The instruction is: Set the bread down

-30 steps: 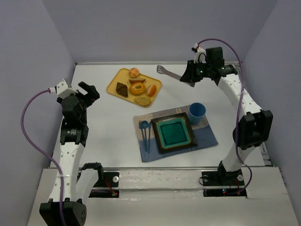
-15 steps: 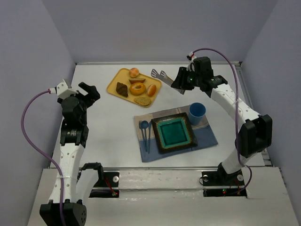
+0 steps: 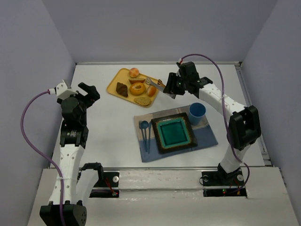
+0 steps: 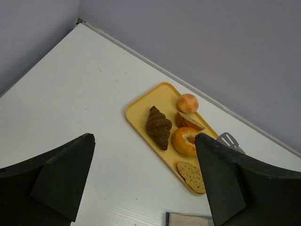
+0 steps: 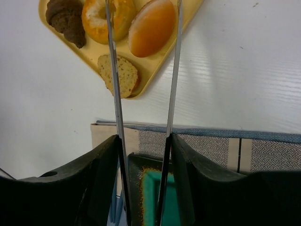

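**Roll at tray edge, tongs over it**

The bread [image 5: 152,27] lies at the right end of the yellow tray [image 3: 121,76], just inside the rim, w/ bare white tabletop [image 3: 103,122] right past that edge. On its other side the bagel [image 3: 138,88] sits just beside it; can't tell if they touch. The speckled slice [image 3: 142,100] is near, in the tray corner facing the placemat [image 3: 207,136]. The croissant [image 3: 122,88] and round bun [image 3: 134,72] lie further along the tray.

The right pincer [image 5: 143,136] clamps a pair of metal tongs [image 3: 155,84]. In the right wrist view the two tong arms run either side of the roll, a narrow gap each side; the tips are out of frame, so contact can't be told.

A strip of tabletop separates tray and placemat. On the mat are the teal plate [image 3: 162,141], blue cup [image 3: 197,110] and blue utensils [image 3: 146,132].

The left pincer [image 4: 143,139] is spread wide and holds nothing, above the tabletop left of the tray, well apart from it.
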